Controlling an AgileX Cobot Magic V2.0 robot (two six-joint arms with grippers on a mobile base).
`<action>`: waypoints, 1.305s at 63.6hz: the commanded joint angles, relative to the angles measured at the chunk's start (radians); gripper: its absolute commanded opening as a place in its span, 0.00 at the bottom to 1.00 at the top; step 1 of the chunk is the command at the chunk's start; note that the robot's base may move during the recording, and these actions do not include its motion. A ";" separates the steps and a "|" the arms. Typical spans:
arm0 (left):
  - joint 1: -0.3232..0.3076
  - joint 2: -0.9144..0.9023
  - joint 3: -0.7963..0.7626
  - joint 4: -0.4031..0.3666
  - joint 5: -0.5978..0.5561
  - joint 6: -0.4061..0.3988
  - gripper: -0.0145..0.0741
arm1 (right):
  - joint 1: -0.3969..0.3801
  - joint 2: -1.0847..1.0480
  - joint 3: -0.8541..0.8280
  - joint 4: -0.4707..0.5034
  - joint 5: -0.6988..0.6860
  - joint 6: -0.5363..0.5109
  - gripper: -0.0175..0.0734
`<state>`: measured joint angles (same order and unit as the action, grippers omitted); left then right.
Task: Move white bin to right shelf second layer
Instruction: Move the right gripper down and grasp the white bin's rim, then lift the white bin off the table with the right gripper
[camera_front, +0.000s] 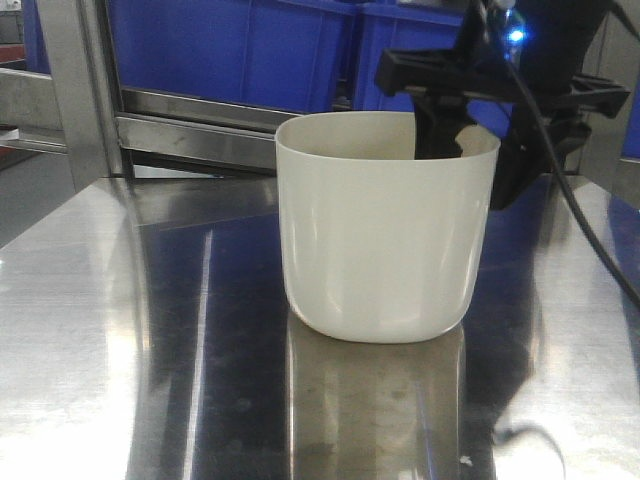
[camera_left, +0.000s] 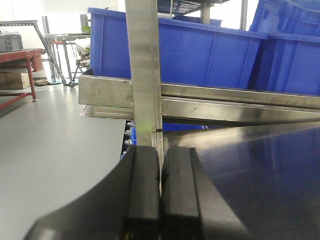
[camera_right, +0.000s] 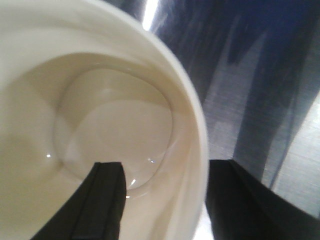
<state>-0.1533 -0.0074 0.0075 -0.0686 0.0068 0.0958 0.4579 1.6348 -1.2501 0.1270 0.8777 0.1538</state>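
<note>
Right hand (camera_right: 165, 169) spread astride rim of white bin (camera_front: 380, 230) on steel table (camera_front: 120, 330), left hand (camera_left: 161, 172) pressed together.

Upright empty white bin (camera_front: 385, 240) on table (camera_front: 150, 350)

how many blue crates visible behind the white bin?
2 for sure, on the rack: left crate behind the bin's left side, right crate behind its right. Blue slivers at the front view's edges may be more crates, mostly hidden.

Glossy white bin (camera_right: 100, 115) interior, right claw (camera_right: 165, 172) straddling its wall, steel table (camera_right: 260, 100) outside
</note>
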 joint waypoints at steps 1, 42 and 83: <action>0.001 -0.013 0.033 -0.005 -0.087 -0.007 0.26 | 0.000 -0.022 -0.036 -0.006 -0.035 -0.007 0.71; 0.001 -0.013 0.033 -0.005 -0.087 -0.007 0.26 | -0.001 -0.165 -0.036 -0.165 -0.222 -0.007 0.25; 0.001 -0.013 0.033 -0.005 -0.087 -0.007 0.26 | -0.241 -0.752 0.344 -0.178 -0.442 -0.006 0.25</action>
<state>-0.1533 -0.0074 0.0075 -0.0686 0.0068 0.0958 0.2694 0.9923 -0.9497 -0.0410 0.5513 0.1520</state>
